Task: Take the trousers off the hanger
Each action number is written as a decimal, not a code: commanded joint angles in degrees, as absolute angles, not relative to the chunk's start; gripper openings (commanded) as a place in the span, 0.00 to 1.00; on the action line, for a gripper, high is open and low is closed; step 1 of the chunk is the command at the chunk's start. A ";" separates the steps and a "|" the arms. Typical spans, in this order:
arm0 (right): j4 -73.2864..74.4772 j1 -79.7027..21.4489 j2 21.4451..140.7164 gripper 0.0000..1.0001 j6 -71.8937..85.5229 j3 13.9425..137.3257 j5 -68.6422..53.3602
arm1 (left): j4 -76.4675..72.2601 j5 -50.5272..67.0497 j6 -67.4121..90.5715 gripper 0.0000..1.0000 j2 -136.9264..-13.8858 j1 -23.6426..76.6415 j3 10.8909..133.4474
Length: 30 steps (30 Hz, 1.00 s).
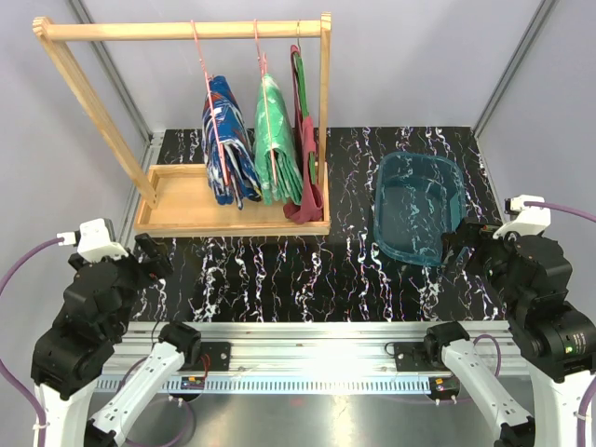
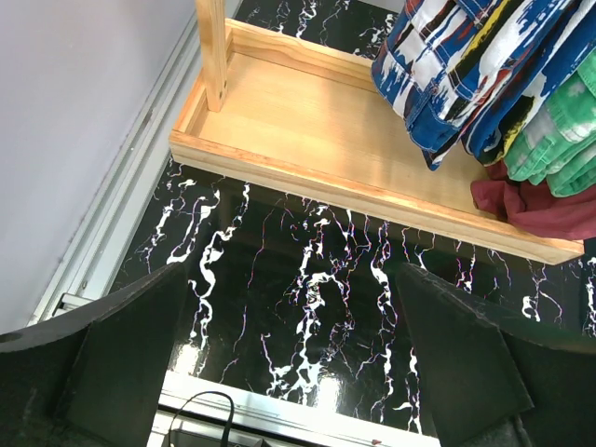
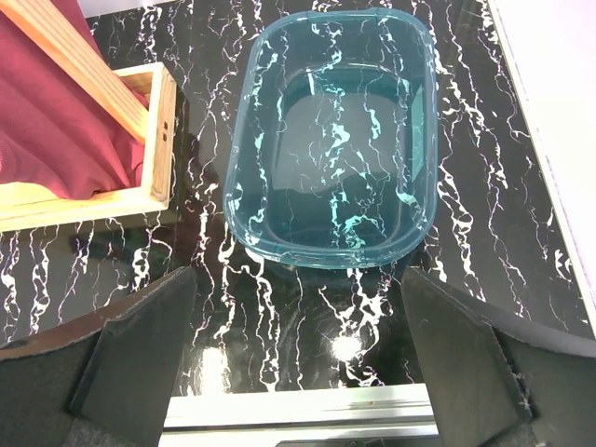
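The blue trousers [image 1: 226, 140] with red and white splashes and the green mottled trousers [image 1: 276, 142] hang folded on pink hangers [image 1: 197, 51] from the wooden rack's rail [image 1: 186, 31]. A dark red garment [image 1: 305, 158] hangs right of them. The left wrist view shows the blue pair [image 2: 475, 74], the green pair [image 2: 559, 140] and the red cloth [image 2: 540, 200] over the rack's base. My left gripper [image 1: 154, 256] is open and empty, near the rack's front left corner. My right gripper [image 1: 458, 244] is open and empty, at the tub's near right edge.
The wooden rack's tray base [image 1: 186, 219] stands at the back left on the black marbled table. A clear teal plastic tub [image 1: 419, 200] sits at the right; it shows empty in the right wrist view [image 3: 335, 140]. Grey walls close in both sides.
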<state>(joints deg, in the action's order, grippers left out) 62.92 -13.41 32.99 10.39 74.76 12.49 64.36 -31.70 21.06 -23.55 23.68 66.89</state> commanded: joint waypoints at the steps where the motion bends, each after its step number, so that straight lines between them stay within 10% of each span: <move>1: 60.65 -13.71 32.96 0.99 10.37 74.97 10.99 | 61.44 -31.29 21.80 0.99 -23.81 23.99 68.64; 18: 48.26 -13.71 30.85 0.99 16.43 66.11 5.10 | 55.81 -5.38 20.22 0.99 -53.91 23.99 100.27; 30: 50.98 -13.62 34.46 0.99 16.08 65.84 -5.36 | 56.87 -17.92 13.37 0.97 -78.30 24.35 118.04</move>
